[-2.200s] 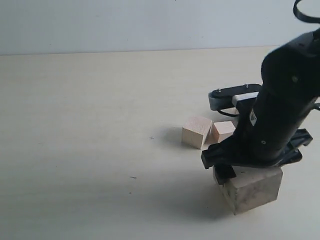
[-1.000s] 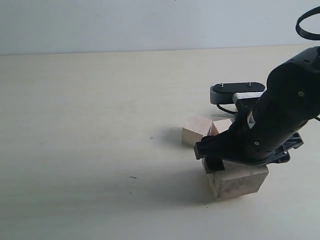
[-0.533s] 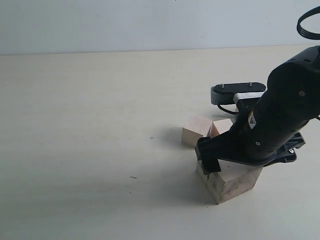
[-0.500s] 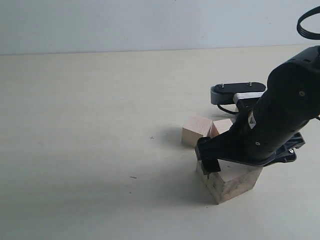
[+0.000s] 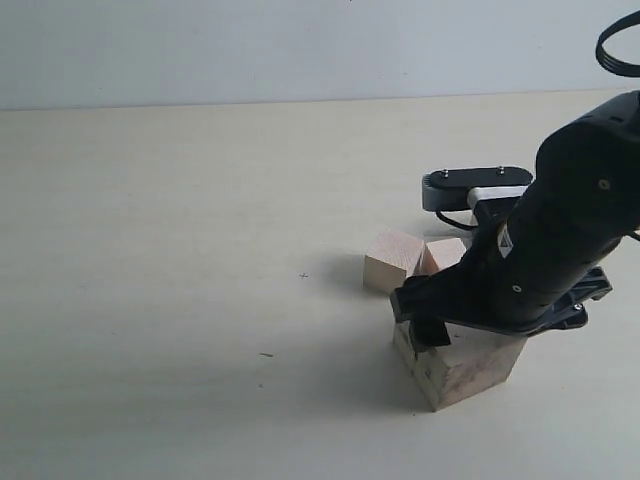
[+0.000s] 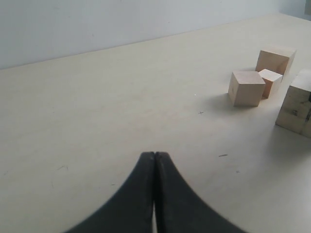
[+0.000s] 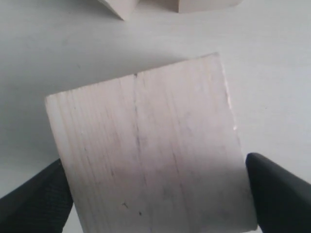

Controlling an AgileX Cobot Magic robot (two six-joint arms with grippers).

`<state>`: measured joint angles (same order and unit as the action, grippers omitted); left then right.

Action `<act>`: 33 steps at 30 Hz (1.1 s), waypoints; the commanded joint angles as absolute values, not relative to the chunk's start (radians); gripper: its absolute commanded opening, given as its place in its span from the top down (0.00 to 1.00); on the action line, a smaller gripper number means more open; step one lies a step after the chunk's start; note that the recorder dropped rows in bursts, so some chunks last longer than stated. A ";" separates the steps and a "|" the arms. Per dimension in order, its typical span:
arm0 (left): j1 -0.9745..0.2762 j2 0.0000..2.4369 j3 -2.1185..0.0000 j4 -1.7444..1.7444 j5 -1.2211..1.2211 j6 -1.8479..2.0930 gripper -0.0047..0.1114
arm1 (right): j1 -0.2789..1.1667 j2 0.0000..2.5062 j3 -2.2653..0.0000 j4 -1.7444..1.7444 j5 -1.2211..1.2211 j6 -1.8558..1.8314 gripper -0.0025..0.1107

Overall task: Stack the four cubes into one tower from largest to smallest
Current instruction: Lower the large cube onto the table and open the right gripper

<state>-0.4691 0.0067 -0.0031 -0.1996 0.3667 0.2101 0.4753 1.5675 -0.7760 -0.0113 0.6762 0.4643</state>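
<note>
Your right tool [image 5: 485,322] and the biggest cube [image 5: 465,370] have slid left together since the earlier frame. A corner of the cube still points to the near side.

The right tool sits low over this cube, with one finger on each side. In the right wrist view both fingers rest right against the wood. You cannot tell if they are squeezing it or just touching it. Your left tool [image 6: 154,158] is far off to the left, with its fingers pressed together and nothing in them.

The biggest cube stands flat on the tabletop [image 5: 200,300], at the near right. Just past it, on the far side and a bit left, sits a middle cube [image 5: 392,262]. The smallest cube [image 5: 445,256] is touching its right side. One more cube [image 6: 276,59] is a little farther back, mostly hidden behind the arm in the outside view.

The biggest cube looks like solid wood, so it is likely hard and the heaviest of the four. It will not bend or break. Its sides look smooth, so it may slip or twist in a loose hold. Take it by two flat sides that face each other, not by the corners. It is the bottom of the tower, so it should end up flat.
</note>
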 commanded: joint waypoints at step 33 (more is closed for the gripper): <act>-0.463 0.000 0.000 -0.197 0.361 0.210 0.96 | 0.476 1.539 -0.775 -0.117 0.733 0.772 0.36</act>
<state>-0.4691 0.0067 -0.0031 -0.1996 0.3667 0.2101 0.4753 1.5473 -0.7760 -0.0999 0.7541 0.7606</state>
